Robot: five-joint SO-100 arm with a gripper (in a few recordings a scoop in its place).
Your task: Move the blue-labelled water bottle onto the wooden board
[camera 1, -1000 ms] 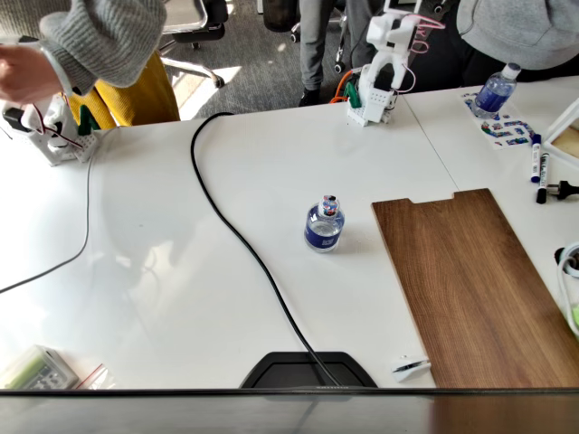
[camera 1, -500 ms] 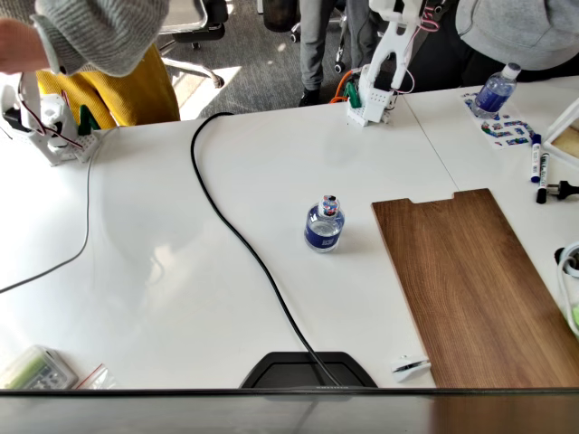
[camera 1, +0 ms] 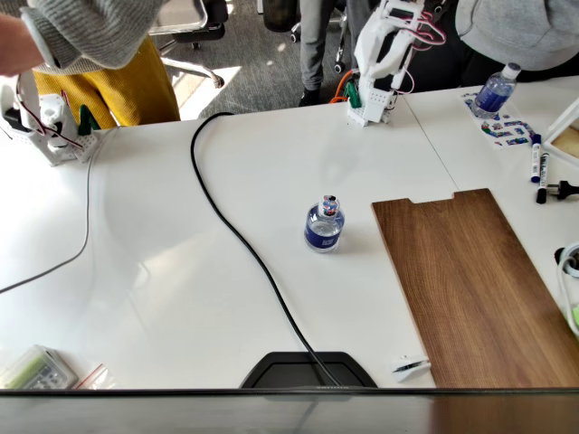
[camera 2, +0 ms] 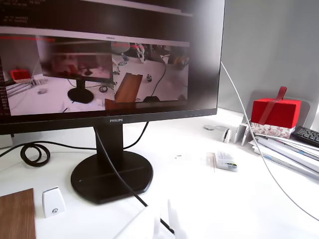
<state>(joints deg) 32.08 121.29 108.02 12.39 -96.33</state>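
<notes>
The blue-labelled water bottle point(camera 1: 325, 226) stands upright on the white table, a little left of the wooden board point(camera 1: 470, 280). The dark board lies flat at the right with its notch at the far short edge. One corner of the board point(camera 2: 15, 214) shows at the lower left of the wrist view. My white arm is mounted at the table's far edge, and my gripper point(camera 1: 373, 50) is held high, far behind the bottle. White fingertips point(camera 2: 169, 221) poke in at the bottom of the wrist view with nothing between them; the width of their gap is unclear.
A black cable point(camera 1: 235, 235) runs across the table to a monitor base point(camera 1: 308, 371) at the near edge. A similar bottle point(camera 1: 496, 90) stands and markers point(camera 1: 536, 163) lie at the far right. People stand behind the table. A red box point(camera 2: 276, 117) sits beside the monitor point(camera 2: 109, 59).
My arm has lifted and swung its upper part to the right in the fixed view. The bottle and board have not moved. The person at the left has shifted.
</notes>
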